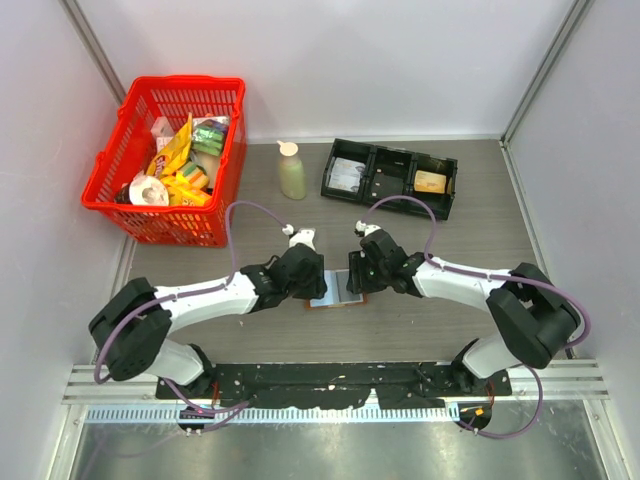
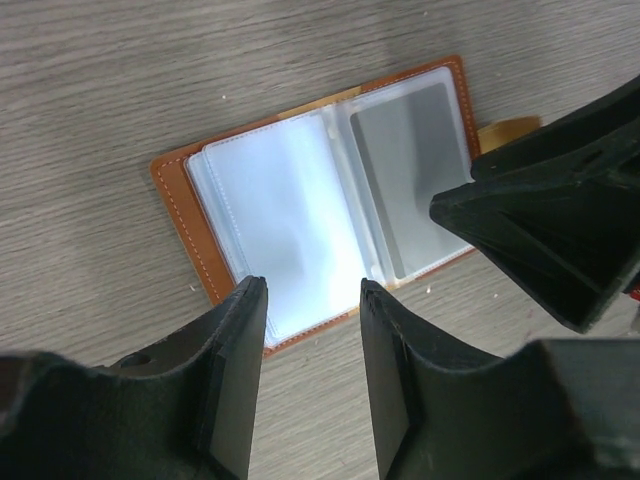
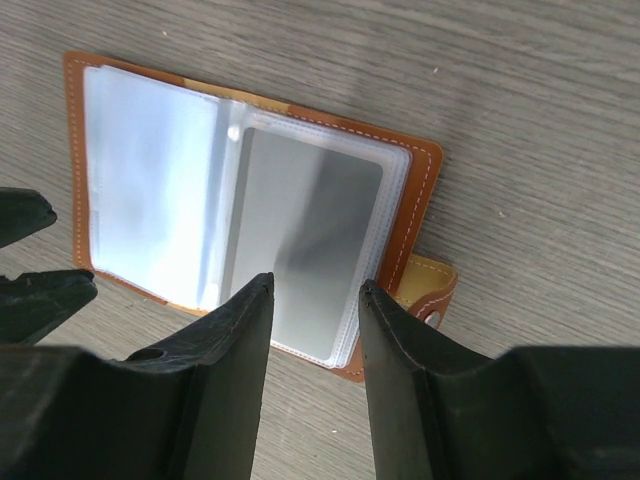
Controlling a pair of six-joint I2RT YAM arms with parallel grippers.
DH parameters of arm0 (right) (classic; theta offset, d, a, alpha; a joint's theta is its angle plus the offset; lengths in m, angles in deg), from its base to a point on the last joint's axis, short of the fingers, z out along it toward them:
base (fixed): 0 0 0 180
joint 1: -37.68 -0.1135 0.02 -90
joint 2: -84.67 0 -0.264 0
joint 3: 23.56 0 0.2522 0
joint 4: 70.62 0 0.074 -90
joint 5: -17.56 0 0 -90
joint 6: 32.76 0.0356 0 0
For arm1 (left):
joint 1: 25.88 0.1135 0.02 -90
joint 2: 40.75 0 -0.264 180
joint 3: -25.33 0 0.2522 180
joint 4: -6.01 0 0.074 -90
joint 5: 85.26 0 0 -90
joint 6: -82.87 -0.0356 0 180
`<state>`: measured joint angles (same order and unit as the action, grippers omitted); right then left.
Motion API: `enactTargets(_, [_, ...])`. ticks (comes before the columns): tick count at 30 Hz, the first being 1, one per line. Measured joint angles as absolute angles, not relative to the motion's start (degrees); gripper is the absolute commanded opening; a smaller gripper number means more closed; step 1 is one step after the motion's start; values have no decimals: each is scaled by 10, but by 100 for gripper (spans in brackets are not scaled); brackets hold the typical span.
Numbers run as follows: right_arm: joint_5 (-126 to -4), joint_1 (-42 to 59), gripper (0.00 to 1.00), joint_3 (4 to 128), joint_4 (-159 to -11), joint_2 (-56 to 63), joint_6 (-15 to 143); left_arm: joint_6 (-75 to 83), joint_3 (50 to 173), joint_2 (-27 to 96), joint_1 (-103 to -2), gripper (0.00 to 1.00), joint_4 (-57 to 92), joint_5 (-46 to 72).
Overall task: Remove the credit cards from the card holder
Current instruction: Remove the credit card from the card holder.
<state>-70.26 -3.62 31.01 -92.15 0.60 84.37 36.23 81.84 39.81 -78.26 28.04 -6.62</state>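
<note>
The card holder lies open flat on the table, brown leather outside with clear pale sleeves inside. It shows in the left wrist view and the right wrist view. A grey card sits inside the sleeve of the half beside the strap tab, and shows in the left wrist view too. My left gripper is open and empty just above the holder's left half. My right gripper is open and empty above the right half.
A black three-compartment tray stands at the back, with a flat tan piece in its right compartment. A pale green bottle stands left of it. A red basket of snack packets is at the back left.
</note>
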Motion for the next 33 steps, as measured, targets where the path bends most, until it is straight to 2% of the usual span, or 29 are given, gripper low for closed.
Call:
enactTargets(17, [-698,-36,43,308,-922,-4,842,412,803,463,-783,36,260,-83])
enactTargets(33, [-675,-36,40,322,-939,-2,841,434,791,466,-783,35,222,-82])
